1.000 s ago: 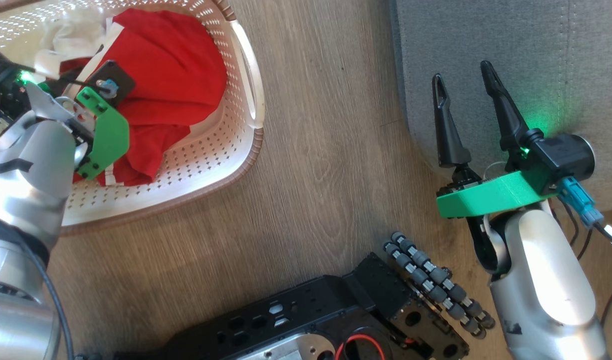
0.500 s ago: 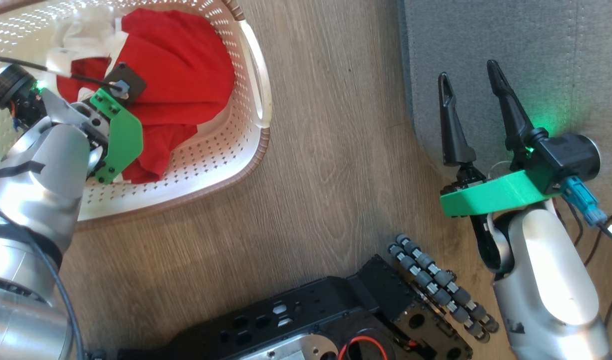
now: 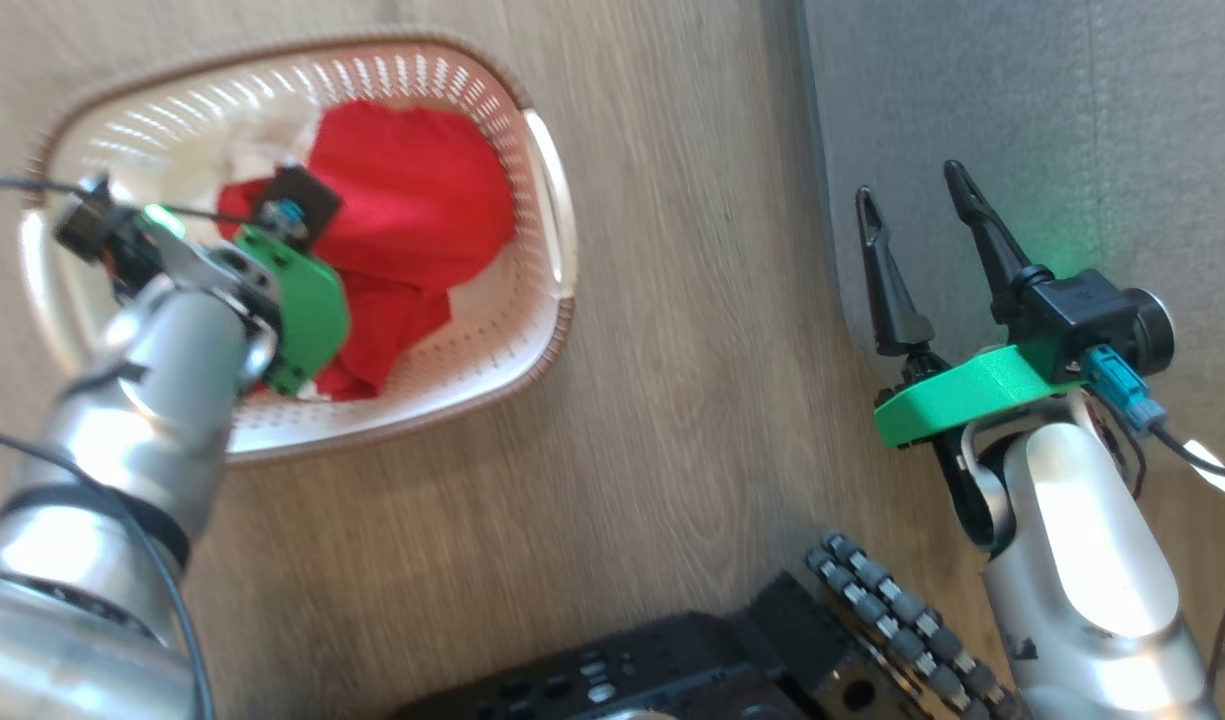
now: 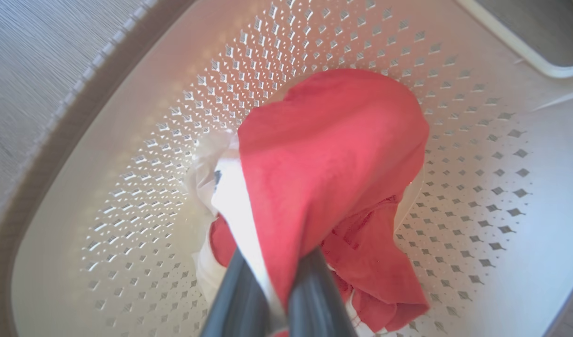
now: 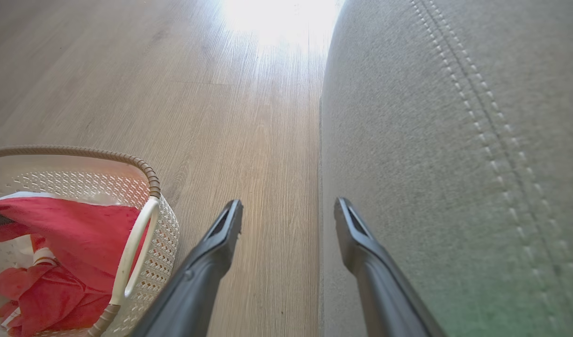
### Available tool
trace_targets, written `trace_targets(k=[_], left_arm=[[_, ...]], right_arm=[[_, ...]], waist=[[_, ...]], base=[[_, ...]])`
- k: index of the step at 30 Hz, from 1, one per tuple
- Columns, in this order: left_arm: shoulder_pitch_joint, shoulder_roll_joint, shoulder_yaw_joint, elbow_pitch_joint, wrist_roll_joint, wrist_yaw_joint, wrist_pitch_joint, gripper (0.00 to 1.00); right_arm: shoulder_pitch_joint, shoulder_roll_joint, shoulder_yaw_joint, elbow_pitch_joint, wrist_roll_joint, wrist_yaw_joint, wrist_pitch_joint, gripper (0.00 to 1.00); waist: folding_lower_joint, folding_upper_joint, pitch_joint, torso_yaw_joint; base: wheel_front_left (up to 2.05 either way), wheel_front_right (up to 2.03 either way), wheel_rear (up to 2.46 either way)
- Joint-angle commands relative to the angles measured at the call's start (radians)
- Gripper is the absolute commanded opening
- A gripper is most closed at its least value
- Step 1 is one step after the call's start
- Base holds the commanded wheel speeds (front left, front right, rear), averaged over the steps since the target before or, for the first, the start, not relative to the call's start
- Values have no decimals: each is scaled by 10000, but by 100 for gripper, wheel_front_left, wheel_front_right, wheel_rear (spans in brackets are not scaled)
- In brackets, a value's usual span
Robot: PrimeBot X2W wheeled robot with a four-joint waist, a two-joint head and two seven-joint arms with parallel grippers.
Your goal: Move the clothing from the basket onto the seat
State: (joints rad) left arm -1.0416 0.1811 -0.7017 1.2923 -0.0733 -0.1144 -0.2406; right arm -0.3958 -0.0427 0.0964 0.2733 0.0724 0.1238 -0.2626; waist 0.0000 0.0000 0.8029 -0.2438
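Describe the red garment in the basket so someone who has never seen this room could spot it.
Left of the big grey seat, on the wooden floor, stands a cream perforated basket with a brown rim. The red garment is draped on top inside it, pinched by the left gripper. Its bright red sets it apart from the white cloth tucked beside it.

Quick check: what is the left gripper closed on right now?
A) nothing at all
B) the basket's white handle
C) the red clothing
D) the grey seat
C: in the left wrist view the left gripper is pinched shut on the red clothing, with a white strip of it between its fingers, inside the basket.
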Motion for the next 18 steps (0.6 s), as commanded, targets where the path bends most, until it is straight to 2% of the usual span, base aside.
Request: trace_targets(k=[1, 10, 18], left_arm=[[384, 102, 306, -170, -133, 118, -153, 0], [1515, -319, 724, -1455, -723, 330, -208, 0], [2988, -426, 1571, -3586, -1190, 672, -210, 0]], right_arm=[[273, -75, 58, -101, -113, 69, 8, 100], [270, -75, -29, 490, -424, 69, 8, 100], [466, -75, -92, 1051, -552, 69, 8, 100]], waist=[[0, 0, -730, 438], [0, 0, -2230, 1019], [0, 0, -3843, 1428]], base=[[0, 0, 0], [0, 0, 0], [0, 0, 0]])
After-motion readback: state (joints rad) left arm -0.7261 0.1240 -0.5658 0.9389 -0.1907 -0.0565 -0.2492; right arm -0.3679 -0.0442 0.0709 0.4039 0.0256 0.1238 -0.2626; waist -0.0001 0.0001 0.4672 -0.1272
